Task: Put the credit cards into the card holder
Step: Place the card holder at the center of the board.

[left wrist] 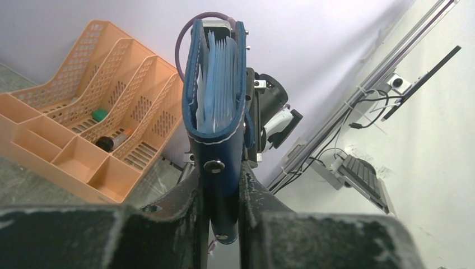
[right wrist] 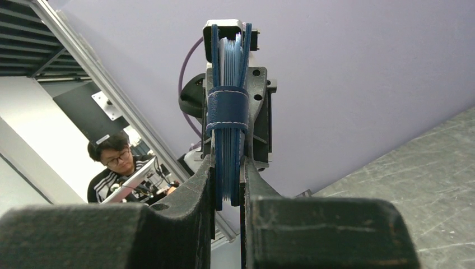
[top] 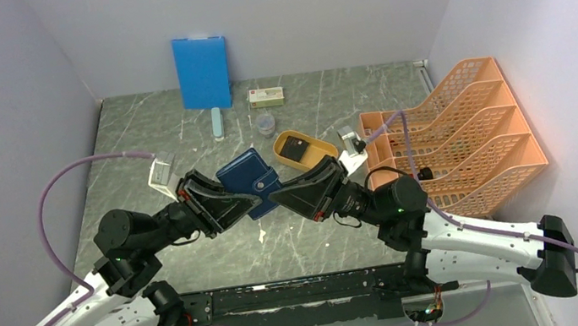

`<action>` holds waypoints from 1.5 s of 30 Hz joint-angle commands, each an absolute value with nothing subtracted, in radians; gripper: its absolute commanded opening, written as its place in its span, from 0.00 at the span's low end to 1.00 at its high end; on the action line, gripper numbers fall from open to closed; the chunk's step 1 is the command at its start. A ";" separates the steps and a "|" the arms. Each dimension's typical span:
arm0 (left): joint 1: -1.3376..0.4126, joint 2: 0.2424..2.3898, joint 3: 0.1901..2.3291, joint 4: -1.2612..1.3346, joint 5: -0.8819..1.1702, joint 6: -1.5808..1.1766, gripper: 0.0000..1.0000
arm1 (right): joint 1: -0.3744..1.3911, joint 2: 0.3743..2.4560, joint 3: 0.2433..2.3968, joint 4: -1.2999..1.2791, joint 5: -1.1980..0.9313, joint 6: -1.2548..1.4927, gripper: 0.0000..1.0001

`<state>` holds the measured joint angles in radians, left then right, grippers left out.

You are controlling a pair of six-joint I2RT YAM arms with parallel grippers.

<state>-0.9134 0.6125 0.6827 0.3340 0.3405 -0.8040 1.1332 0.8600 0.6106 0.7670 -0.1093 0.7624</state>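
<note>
— Where do we see the small dark navy folding card holder (top: 247,182)?
— Over the grey marbled table (top: 181,144); our left gripper (left wrist: 219,182) and right gripper (right wrist: 227,174) both clamp it from opposite sides.

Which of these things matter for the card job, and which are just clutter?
Job: card holder; what looks like a dark card in the yellow tray.
Lying about: blue board, small box, clear cup, orange file rack.
</note>
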 commanded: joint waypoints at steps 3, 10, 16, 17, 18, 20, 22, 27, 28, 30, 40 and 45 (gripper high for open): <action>-0.917 0.600 0.707 0.348 0.319 -0.784 0.06 | 1.144 0.861 0.618 0.805 -0.092 0.767 0.00; -0.916 0.578 0.749 0.121 0.196 -0.721 0.05 | 1.143 0.848 0.711 0.532 -0.129 0.738 0.59; -0.917 0.594 0.859 -0.383 -0.024 -0.605 0.05 | 1.143 0.729 0.839 0.041 -0.076 0.563 0.68; -0.917 0.615 0.873 -0.471 -0.071 -0.596 0.05 | 1.143 0.711 0.854 -0.052 -0.050 0.540 0.67; -0.917 0.640 0.880 -0.549 -0.105 -0.596 0.05 | 1.143 0.691 0.862 -0.115 -0.019 0.526 0.67; -0.916 0.704 0.870 -0.645 -0.135 -0.609 0.05 | 1.144 0.643 0.852 -0.209 0.052 0.513 0.67; -0.917 0.772 0.832 -0.641 -0.086 -0.607 0.05 | 1.144 0.591 0.818 -0.226 0.124 0.526 0.67; -0.916 0.913 0.740 -0.449 0.009 -0.651 0.05 | 1.144 0.522 0.702 -0.186 0.238 0.595 0.74; -0.917 0.940 0.736 -0.418 0.007 -0.656 0.05 | 1.143 0.525 0.687 -0.189 0.264 0.620 0.80; -0.916 0.999 0.734 -0.364 0.011 -0.666 0.05 | 1.144 0.539 0.660 -0.184 0.299 0.667 0.87; -0.904 1.143 0.644 -0.141 0.094 -0.685 0.05 | 1.142 0.618 0.614 -0.179 0.368 0.716 0.90; -0.883 1.153 0.595 -0.047 0.227 -0.693 0.05 | 1.142 0.552 0.588 -0.170 0.330 0.622 0.85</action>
<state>-0.8997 1.1530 0.6109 -0.1982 0.0910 -0.6788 1.1408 0.6025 0.6010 -0.1852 0.3244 0.6857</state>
